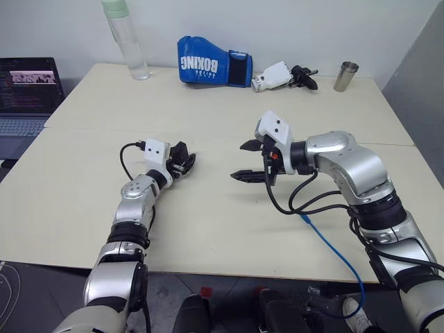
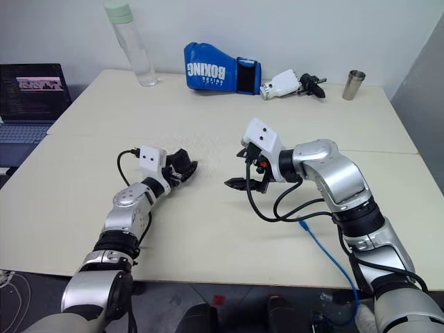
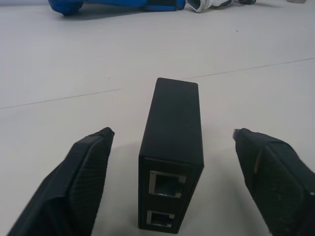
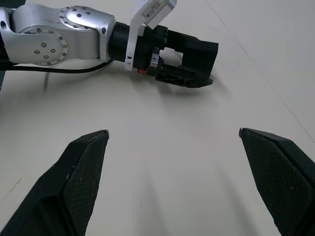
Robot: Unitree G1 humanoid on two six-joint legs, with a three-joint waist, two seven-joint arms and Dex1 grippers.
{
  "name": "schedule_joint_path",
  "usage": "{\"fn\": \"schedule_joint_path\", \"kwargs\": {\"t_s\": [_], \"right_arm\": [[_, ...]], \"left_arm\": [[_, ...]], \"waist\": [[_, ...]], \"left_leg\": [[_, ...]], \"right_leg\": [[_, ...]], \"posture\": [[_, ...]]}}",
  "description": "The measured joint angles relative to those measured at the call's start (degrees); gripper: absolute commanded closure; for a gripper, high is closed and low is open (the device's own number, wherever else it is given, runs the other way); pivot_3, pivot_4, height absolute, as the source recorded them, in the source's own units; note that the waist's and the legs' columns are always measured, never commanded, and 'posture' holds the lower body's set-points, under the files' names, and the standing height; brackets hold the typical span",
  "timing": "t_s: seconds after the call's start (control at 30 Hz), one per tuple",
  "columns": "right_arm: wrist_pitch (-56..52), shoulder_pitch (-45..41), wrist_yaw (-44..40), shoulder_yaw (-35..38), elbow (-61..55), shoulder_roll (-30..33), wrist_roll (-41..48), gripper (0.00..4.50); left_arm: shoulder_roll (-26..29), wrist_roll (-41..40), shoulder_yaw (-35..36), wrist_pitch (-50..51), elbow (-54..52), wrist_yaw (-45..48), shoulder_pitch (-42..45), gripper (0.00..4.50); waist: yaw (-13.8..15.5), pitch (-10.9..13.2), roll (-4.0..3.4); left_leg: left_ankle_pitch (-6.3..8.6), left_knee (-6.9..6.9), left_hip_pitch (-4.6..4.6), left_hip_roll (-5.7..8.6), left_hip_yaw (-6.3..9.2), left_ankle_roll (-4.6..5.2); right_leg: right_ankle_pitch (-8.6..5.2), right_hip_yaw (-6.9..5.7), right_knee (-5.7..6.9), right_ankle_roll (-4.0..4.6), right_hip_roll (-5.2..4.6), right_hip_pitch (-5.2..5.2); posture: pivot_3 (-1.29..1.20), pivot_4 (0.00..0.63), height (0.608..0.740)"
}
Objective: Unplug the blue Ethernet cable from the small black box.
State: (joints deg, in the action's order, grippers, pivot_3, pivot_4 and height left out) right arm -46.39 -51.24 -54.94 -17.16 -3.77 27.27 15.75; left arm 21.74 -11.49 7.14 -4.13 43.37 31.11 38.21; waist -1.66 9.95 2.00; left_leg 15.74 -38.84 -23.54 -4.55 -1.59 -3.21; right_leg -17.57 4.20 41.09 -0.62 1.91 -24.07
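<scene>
The small black box (image 3: pixel 172 147) stands on edge on the table between the spread fingers of my left gripper (image 1: pixel 185 163), and neither finger (image 3: pixel 83 172) touches it. Both of its ports face the wrist camera and are empty. The blue Ethernet cable (image 1: pixel 333 250) lies on the table under my right forearm. One end of it (image 1: pixel 304 217) rests on the tabletop and the rest runs over the near edge. My right gripper (image 1: pixel 246 161) hovers open at mid-table, pointing toward the left gripper, with nothing between its fingers.
Along the far edge stand a clear bottle (image 1: pixel 127 41), a blue boxing glove (image 1: pixel 211 69), a spare white-and-black gripper (image 1: pixel 284 76) and a metal cup (image 1: pixel 346 76). A laptop (image 1: pixel 28 97) sits off the table's left side. Black cables loop beneath my right arm (image 1: pixel 298 201).
</scene>
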Motion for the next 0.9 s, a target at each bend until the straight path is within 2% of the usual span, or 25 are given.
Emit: {"fn": "schedule_joint_path", "kwargs": {"t_s": [0.17,0.4,0.53,0.7,0.9], "right_arm": [[-0.5,0.0,0.0,0.0,-0.7,0.4,0.0,0.00],[-2.3,1.1,0.1,0.4,-3.5,2.1,1.2,0.00],[-2.3,2.6,-0.1,1.6,-5.2,4.0,1.9,0.00],[0.2,9.5,-4.1,5.6,-10.2,10.4,5.1,0.00],[3.8,16.1,-9.1,10.4,-12.5,17.9,8.2,0.00]], "left_arm": [[1.5,0.0,0.0,2.2,-7.8,0.7,-4.8,0.01],[7.7,-1.2,1.7,11.8,-24.8,0.2,-12.0,0.01],[12.8,-4.1,1.9,20.3,-33.6,5.3,-14.6,0.01],[24.3,-8.5,1.9,28.7,-43.9,16.2,-17.8,0.01],[33.5,-13.3,4.8,32.4,-46.8,26.3,-18.2,0.01]], "waist": [[0.0,0.0,0.00],[-0.1,0.0,0.00],[0.0,0.0,0.00],[0.1,0.0,0.02],[-0.1,0.1,-0.08]], "left_leg": [[0.00,0.00,-0.01,-0.01,0.03,0.00],[0.00,-0.01,-0.04,-0.03,0.10,-0.01],[-0.01,-0.01,-0.04,0.02,0.10,-0.01],[0.00,0.00,-0.17,0.00,0.17,-0.01],[0.00,0.00,-0.10,0.01,0.14,0.01]], "right_leg": [[0.00,-0.03,0.01,0.00,-0.02,0.00],[0.00,-0.08,0.01,0.00,-0.06,0.01],[0.00,-0.10,0.00,0.00,-0.07,0.02],[-0.02,-0.16,-0.14,0.01,-0.06,-0.01],[-0.03,-0.15,-0.09,0.00,-0.03,0.00]], "posture": [[0.00,0.150,0.740],[0.00,0.150,0.740],[0.00,0.150,0.740],[0.00,0.150,0.740],[0.00,0.150,0.740]]}}
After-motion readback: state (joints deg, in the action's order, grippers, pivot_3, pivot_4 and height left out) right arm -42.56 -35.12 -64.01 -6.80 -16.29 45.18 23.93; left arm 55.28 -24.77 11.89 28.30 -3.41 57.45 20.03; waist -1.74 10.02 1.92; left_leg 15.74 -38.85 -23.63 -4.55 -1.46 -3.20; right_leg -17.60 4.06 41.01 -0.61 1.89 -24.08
